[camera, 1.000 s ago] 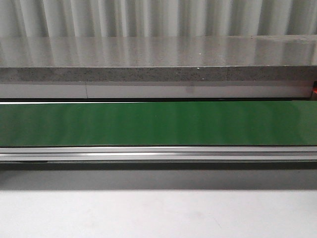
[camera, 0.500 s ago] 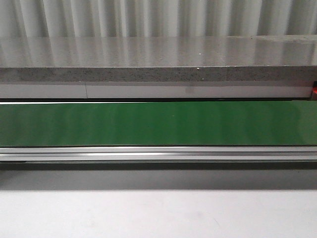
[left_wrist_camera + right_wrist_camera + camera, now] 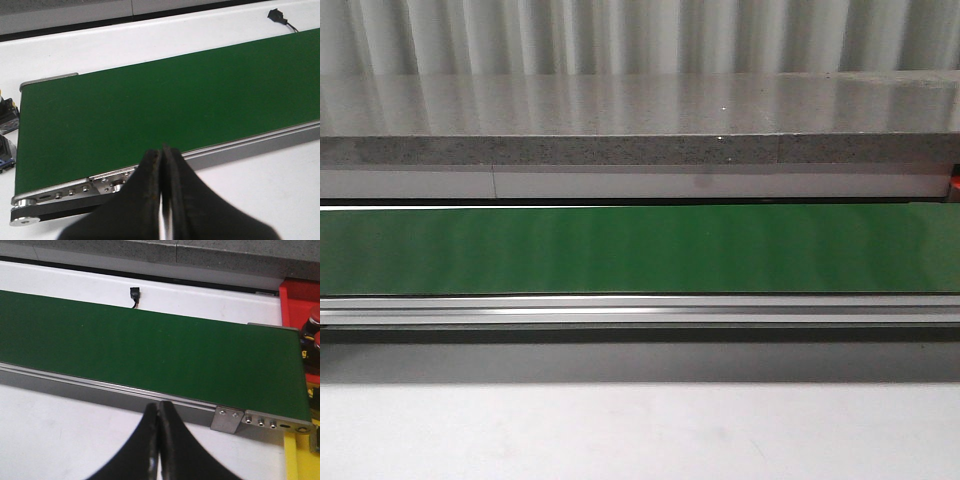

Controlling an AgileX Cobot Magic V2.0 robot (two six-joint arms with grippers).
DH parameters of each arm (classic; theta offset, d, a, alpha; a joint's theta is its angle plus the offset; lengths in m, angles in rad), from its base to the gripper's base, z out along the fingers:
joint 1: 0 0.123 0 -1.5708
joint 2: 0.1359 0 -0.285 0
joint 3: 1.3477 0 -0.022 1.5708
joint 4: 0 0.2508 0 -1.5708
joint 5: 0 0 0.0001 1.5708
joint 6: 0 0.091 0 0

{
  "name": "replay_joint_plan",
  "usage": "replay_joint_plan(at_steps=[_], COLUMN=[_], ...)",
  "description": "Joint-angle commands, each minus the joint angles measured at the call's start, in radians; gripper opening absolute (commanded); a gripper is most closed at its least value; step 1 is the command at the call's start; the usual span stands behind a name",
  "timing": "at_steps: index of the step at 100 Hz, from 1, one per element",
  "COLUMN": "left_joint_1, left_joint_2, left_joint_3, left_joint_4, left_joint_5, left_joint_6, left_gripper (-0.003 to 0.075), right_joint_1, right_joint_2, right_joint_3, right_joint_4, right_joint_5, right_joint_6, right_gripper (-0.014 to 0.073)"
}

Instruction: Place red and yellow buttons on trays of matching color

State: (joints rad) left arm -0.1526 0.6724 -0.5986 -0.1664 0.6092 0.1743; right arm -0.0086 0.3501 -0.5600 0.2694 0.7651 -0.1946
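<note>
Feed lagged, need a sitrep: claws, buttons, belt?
Left claw shut, empty; right claw shut, empty. Red plastic tray and yellow plastic tray at the belt end. Green conveyor belt bare, no buttons on it.

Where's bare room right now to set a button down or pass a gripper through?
The green belt is bare along its visible length, as is the white table before its metal rail. It is crowded past the belt's right end, by the red tray and yellow tray.

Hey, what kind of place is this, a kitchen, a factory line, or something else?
Most likely a small sorting-line test bench, not a kitchen: a green conveyor belt with metal side rails runs across a white table, and a red tray and a yellow tray sit at one belt end.
</note>
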Motion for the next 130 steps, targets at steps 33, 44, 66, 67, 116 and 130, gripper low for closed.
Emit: replay_joint_plan(at_steps=[33,44,66,67,116,130], left_joint_1=[0.116,0.215,0.398,0.409,0.607,0.614], left_joint_2=[0.18,0.248,0.346,0.352,0.713,0.834], left_joint_3=[-0.202,-0.265,-0.329,-0.331,-0.511,-0.601], left_joint_4=[-0.004,-0.004,-0.003,-0.003,-0.102,-0.108], left_joint_5=[-0.06,0.001,0.057,0.057,0.316,0.371], left_joint_6=[-0.083,-0.083,-0.081,-0.081,-0.089,-0.145], left_gripper=[-0.0019,-0.0012,0.0304,0.0318,0.0451,0.045], right_joint_1=[0.0,0.0,0.0,0.0,0.0,0.0], right_joint_2=[0.007,0.007,0.007,0.007,0.007,0.007], right_joint_3=[-0.023,-0.023,-0.023,-0.023,-0.023,-0.023], right_joint_4=[0.004,0.004,0.004,0.004,0.004,0.004], right_joint_5=[-0.071,-0.071,-0.071,-0.071,-0.071,-0.071], right_joint_6=[-0.003,-0.003,-0.003,-0.003,-0.003,-0.003], right_gripper=[-0.0058,-0.0058,-0.0058,-0.0058,-0.0058,-0.0058])
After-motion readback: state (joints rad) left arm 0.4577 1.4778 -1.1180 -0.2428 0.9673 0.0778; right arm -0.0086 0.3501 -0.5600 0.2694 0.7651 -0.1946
